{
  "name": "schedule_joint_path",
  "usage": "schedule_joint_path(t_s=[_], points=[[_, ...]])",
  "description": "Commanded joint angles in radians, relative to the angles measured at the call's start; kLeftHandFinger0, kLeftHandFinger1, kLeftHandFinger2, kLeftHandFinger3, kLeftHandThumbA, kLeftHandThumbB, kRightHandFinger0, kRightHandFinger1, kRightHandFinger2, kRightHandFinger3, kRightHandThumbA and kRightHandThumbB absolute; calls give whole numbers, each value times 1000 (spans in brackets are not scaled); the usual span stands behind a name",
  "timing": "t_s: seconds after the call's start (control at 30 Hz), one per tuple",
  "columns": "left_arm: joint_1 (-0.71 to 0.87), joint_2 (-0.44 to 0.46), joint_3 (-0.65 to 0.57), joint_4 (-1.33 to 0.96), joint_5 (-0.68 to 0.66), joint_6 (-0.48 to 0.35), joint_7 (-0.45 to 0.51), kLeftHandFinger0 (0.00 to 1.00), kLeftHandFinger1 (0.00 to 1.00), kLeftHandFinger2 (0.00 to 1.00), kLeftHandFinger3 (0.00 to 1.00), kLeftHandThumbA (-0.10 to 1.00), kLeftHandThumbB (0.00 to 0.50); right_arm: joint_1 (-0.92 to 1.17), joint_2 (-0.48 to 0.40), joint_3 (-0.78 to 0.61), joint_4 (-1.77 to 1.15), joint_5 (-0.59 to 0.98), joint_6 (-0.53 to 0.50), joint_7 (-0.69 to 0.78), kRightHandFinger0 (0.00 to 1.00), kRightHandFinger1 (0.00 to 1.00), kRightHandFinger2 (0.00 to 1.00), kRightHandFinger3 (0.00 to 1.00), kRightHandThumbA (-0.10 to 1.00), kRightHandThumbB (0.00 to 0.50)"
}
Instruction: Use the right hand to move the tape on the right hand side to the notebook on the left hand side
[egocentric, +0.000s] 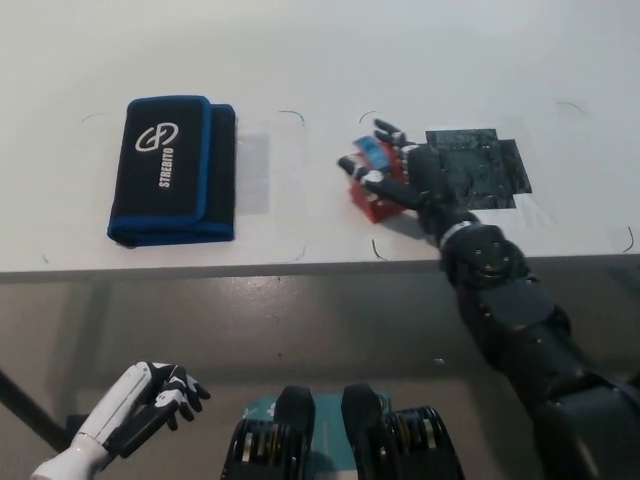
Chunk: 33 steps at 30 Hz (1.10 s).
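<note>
The one case-like thing in view is the notebook, a black pouch edged in blue with white lettering; it lies shut and flat on the table, and what it may hold cannot be seen. Nothing rests on top of it.

Counted: one notebook, one tape, one dark square mat, two robot hands.

The black right hand is closed around the tape, a red and blue piece, with its fingers curled over the top and near side. Whether the tape touches the table or is lifted cannot be told. The mat lies just behind and to the right of this hand, bare. The notebook lies well off to the hand's left.

The white left hand hangs low, below the table edge, fingers loosely apart and holding nothing.
</note>
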Motion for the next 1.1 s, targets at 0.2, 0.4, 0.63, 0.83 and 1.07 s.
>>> schedule_joint_path(t_s=[0.2, 0.4, 0.63, 0.83, 1.07], points=[[-17, 20, 10, -47, -5, 6, -19, 362, 392, 500, 877, 777, 93, -73, 37, 11, 28, 1, -71, -15, 1000, 1000, 1000, 1000, 987, 471], [-19, 20, 10, -48, 0, 9, -21, 350, 389, 501, 878, 786, 94, -63, 48, 14, 47, -4, -83, -26, 1000, 1000, 1000, 1000, 1000, 488], [-18, 21, 8, -52, 10, 6, -20, 336, 385, 499, 878, 778, 88, -49, 94, 52, 73, -29, -120, -16, 1000, 1000, 1000, 1000, 1000, 471], [-22, 22, 9, -52, 9, 8, -23, 356, 395, 507, 878, 782, 93, -60, 142, 68, 69, -33, -113, -38, 1000, 1000, 1000, 1000, 992, 492], [-25, 24, 13, -61, -7, 22, -34, 365, 388, 492, 880, 774, 98, -66, 155, 55, 63, -16, -108, -12, 1000, 1000, 1000, 1000, 984, 500]])
